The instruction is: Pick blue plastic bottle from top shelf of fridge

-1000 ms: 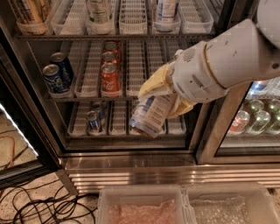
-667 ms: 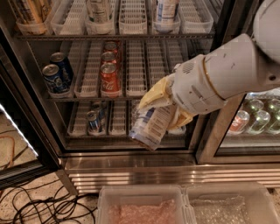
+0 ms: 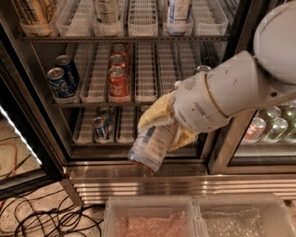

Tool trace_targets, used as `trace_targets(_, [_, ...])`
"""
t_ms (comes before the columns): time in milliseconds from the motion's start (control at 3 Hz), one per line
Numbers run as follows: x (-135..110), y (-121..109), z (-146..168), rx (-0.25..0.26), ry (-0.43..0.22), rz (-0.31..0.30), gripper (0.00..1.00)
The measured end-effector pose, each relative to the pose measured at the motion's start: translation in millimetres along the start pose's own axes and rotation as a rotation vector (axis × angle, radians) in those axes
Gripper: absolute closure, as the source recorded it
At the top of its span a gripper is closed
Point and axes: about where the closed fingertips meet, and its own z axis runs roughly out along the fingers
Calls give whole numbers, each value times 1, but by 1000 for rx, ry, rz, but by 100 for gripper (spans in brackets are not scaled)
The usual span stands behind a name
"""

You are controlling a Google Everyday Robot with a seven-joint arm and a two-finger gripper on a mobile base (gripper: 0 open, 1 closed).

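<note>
My gripper [image 3: 163, 126], with yellow fingers [image 3: 155, 113], is shut on the blue plastic bottle [image 3: 151, 146]. The bottle is clear with a white-and-blue label and hangs tilted, bottom end down-left, in front of the fridge's lowest rack and above its ribbed steel base [image 3: 152, 183]. The white arm [image 3: 231, 92] reaches in from the upper right. The top shelf [image 3: 138, 28] with white lane trays runs across the top of the view and holds another blue-labelled bottle [image 3: 177, 14] and a green-and-white labelled bottle [image 3: 107, 11].
The middle rack holds red cans [image 3: 118, 81] and blue cans [image 3: 62, 78]. The lowest rack holds a small can [image 3: 100, 127]. More cans [image 3: 273, 122] stand behind the right door. Two clear bins [image 3: 194, 217] sit at the bottom front. Black cables [image 3: 41, 217] lie on the floor at left.
The gripper with the bottle has moved down and a little left, away from the racks. The bottle now hangs lower, in front of the steel base.
</note>
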Motion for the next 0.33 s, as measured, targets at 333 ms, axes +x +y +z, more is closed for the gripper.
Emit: trace_targets(333, [15, -5, 24, -8, 88, 22, 100])
